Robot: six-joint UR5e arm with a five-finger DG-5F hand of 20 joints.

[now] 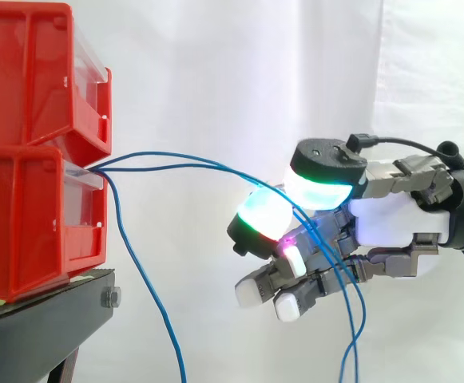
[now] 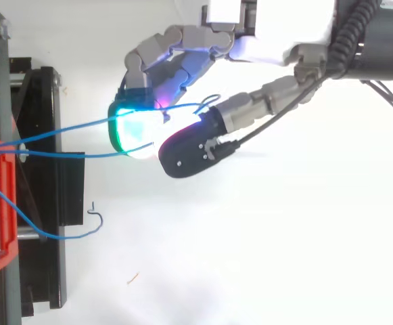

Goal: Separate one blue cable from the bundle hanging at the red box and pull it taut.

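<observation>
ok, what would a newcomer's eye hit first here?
The robot's hand, pads glowing cyan and green, sits right of centre in the side view, pinching two thin blue cables that run to it from the stacked red plastic bins at left. A third blue cable hangs loose from the bins.

Your side camera looks level, close in; your top camera looks down. Both share the red bins (image 1: pixel 24 159), blue cables (image 2: pixel 54 154) and hand (image 1: pixel 391 219).
</observation>
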